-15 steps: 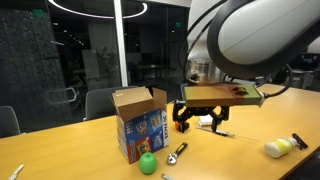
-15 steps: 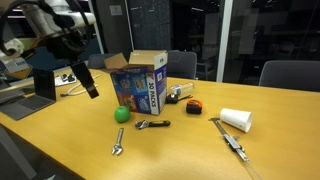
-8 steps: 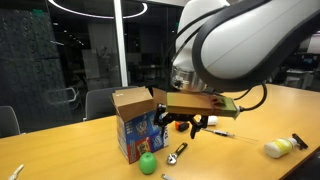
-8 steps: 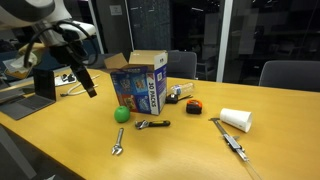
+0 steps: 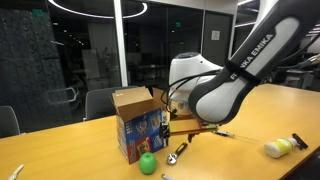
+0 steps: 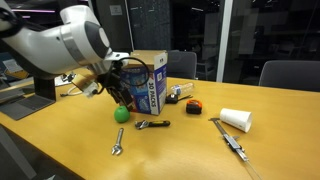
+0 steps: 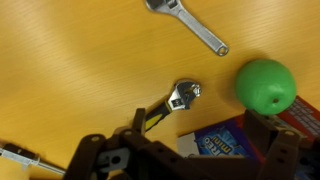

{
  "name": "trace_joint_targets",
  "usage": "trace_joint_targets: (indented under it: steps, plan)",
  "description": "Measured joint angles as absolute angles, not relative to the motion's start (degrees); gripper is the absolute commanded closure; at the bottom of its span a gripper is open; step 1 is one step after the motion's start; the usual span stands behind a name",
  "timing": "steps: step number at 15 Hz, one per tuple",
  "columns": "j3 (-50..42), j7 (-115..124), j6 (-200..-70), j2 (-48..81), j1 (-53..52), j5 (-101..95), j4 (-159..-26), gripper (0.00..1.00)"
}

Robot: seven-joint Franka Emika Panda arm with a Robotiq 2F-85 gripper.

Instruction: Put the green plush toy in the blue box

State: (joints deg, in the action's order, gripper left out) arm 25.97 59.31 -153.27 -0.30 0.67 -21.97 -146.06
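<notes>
Hovering above table [image 7: 70, 70] with gripper [image 7: 185, 165] released, jaws spread wide at bottom of wrist view, clasping nothing. Locate green plush toy [image 7: 265, 85] at right edge of that view, lying on bare wood just beside blue box [image 7: 222, 142], outside it. Confirm in both exterior views: green plush toy [image 5: 148, 163] [image 6: 121, 113] low in frame, before blue box [image 5: 135, 125] [image 6: 145, 85]. Note wrench [image 7: 172, 102] at centre, second wrench [image 7: 187, 24] at top.

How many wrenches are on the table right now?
2. A dark-handled wrench lies beside the green plush toy, in front of the blue box. A silver wrench lies nearer the table edge. Others may be hidden behind the box or arm.
</notes>
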Motion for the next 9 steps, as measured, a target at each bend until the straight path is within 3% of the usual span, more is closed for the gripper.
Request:
trace_joint_targets:
  steps: [6, 9]
  plan:
    - [23.8, 64.6, -151.5, 17.4, 1.6, -32.6, -130.2, 0.0]
    - [17.4, 63.0, -151.1, 22.9, -6.2, -26.5, -123.7, 0.0]
